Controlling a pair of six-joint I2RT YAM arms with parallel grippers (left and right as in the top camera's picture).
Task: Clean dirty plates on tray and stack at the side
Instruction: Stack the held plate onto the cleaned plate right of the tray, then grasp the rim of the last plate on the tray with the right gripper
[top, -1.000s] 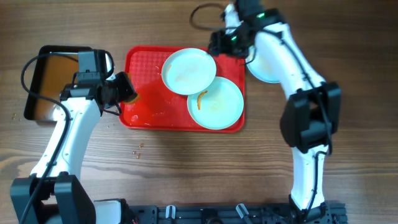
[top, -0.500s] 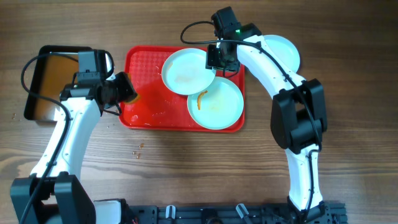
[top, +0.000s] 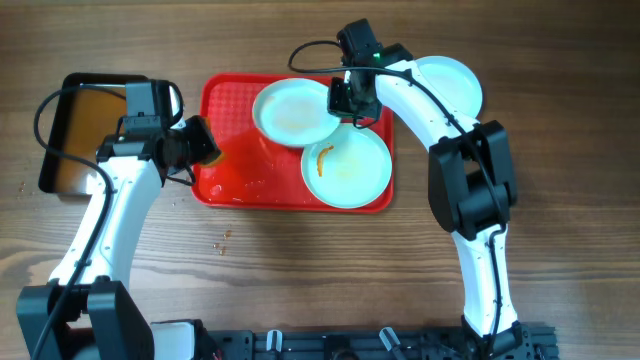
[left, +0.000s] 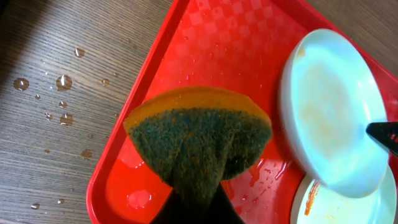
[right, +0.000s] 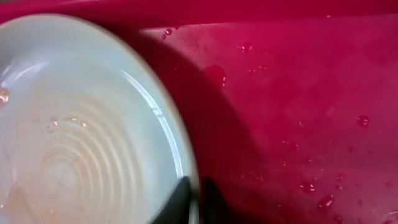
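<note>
The red tray (top: 232, 178) holds two plates. The upper plate (top: 290, 110) leans over the lower plate (top: 355, 170), which carries an orange smear (top: 322, 158). My right gripper (top: 341, 100) is shut on the upper plate's right rim. In the right wrist view its fingers (right: 194, 200) pinch that rim (right: 186, 163) from both sides over the wet tray (right: 298, 112). My left gripper (top: 205, 143) hovers at the tray's left edge, shut on a green and orange sponge (left: 199, 137). A third plate (top: 452, 85) lies on the table to the right of the tray.
A black tray (top: 92, 79) of brownish liquid sits at the far left, partly under my left arm. Water drops (left: 62, 82) dot the wood beside the red tray. Small crumbs (top: 222, 240) lie on the table below the tray.
My right arm has come down and closed on the upper plate's rim. That plate has shifted slightly left. The left arm has not moved.
</note>
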